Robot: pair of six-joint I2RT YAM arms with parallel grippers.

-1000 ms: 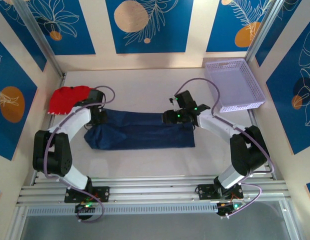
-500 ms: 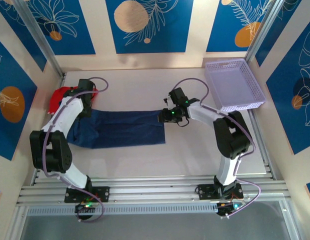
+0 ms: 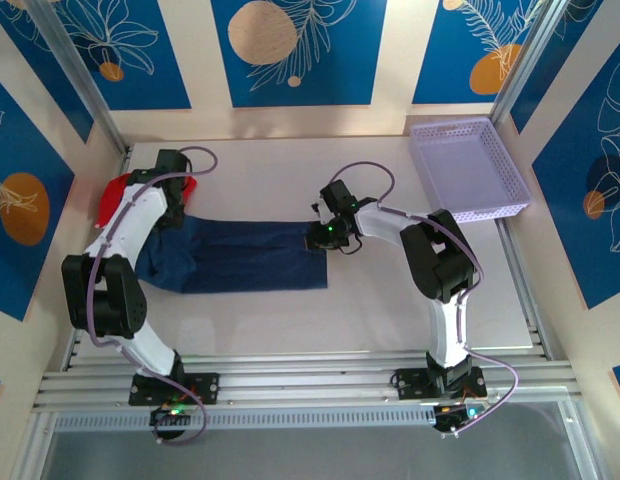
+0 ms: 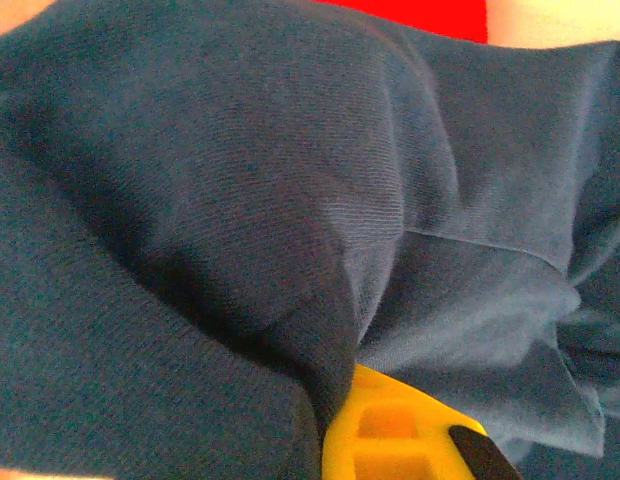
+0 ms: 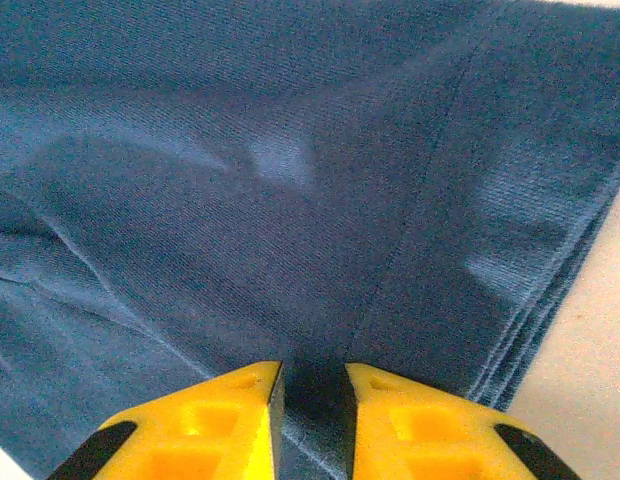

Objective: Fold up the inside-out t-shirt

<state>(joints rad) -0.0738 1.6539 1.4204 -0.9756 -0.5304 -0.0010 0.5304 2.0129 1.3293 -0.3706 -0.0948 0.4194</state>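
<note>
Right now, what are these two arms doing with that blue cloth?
A robot is folding a navy t-shirt, which lies as a long folded strip on the table. The left hand is closed on its left end, beside a red garment. The right hand has its fingers part open at the right end.

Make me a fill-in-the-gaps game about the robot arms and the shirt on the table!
The right gripper is part open at the dark ___ t-shirt.
The red garment lies at the t-shirt's ___ end.
The lavender basket sits in the far ___ corner of the table.
The right gripper's fingers are coloured ___.
Missing words: blue; left; right; yellow.
</note>
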